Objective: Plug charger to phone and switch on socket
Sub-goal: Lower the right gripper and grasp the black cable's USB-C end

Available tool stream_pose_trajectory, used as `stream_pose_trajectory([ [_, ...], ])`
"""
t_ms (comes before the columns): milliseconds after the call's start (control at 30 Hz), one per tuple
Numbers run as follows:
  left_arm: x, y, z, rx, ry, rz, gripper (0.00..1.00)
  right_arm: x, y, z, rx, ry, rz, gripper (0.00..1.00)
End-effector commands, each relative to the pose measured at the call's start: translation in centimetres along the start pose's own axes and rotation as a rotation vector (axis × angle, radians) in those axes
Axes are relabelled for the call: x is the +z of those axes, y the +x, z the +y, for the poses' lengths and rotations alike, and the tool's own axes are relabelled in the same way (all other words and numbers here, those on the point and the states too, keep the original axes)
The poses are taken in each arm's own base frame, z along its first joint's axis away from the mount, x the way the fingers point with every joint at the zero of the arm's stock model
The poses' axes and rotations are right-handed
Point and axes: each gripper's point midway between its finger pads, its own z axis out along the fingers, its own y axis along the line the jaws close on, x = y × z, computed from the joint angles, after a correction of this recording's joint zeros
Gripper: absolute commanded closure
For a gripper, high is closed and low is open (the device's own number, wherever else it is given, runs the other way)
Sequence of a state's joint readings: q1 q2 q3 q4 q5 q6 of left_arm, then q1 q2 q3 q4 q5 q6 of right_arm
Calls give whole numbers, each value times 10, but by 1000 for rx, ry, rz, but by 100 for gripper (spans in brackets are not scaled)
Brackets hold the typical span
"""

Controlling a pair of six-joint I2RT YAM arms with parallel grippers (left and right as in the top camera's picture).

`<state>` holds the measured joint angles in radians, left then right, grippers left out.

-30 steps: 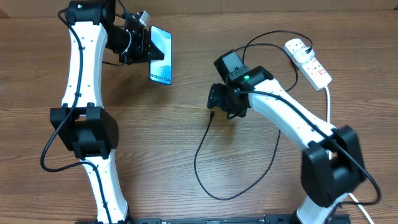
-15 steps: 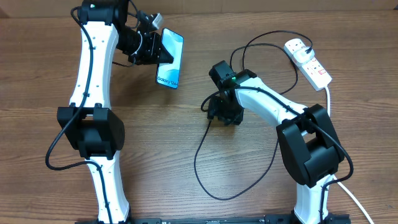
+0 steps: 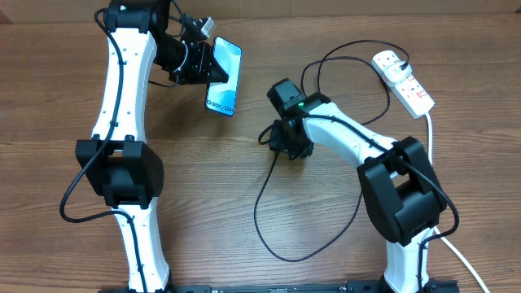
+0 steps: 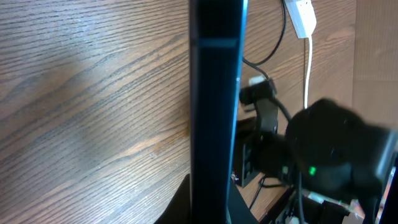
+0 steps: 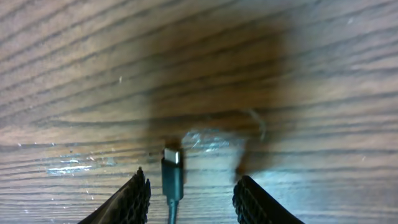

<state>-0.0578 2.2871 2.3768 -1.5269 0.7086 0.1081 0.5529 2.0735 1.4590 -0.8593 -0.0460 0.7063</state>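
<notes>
On my left side, the left gripper (image 3: 200, 60) is up near the far edge of the table (image 3: 65, 106), clenched on the phone (image 3: 224, 78). The phone hangs off the wood at a tilt, with its lit blue-teal screen facing the overhead camera and the "Galaxy" text at its lower end. From the left wrist I only get the phone (image 4: 214, 93) edge-on, a dark slab running straight up the middle of the picture. Moving toward the centre, the right gripper (image 3: 275, 140) is low over the table, just right of and below the phone, and well apart from it. In the right wrist view its fingers (image 5: 134, 199) stand apart with nothing pinched. The connector tip (image 5: 172, 163) of the charger (image 3: 259, 213) lies flat on the wood in the gap between them, nearer the finger on the picture's left, and I see it touching neither one. From there the thin black cable drops toward me in a wide loop across the middle of the table, swings up again behind the right arm and curls round to the socket (image 3: 404, 80). That white strip lies slanted at the far right, its red switches (image 3: 413, 88) facing up. Its thick white cord (image 3: 429, 134) runs down past the right arm's base.
</notes>
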Motion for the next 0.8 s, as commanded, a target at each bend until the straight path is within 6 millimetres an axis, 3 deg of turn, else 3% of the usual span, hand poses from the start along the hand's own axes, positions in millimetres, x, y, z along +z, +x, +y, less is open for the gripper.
stream_pose_trajectory([
  [0, -1, -2, -6, 27, 20, -8, 96, 0, -4, 4, 9, 69, -78, 56],
  [200, -1, -1, -6, 26, 20, -7, 96, 0, 2, 0, 37, 108, -80, 57],
  [367, -1, -1, -6, 25, 20, -7, 96, 1, 4, -3, 36, 119, -73, 67],
  [767, -1, 0, -6, 11, 21, -3, 96, 6, 9, -2, 33, 109, -58, 70],
])
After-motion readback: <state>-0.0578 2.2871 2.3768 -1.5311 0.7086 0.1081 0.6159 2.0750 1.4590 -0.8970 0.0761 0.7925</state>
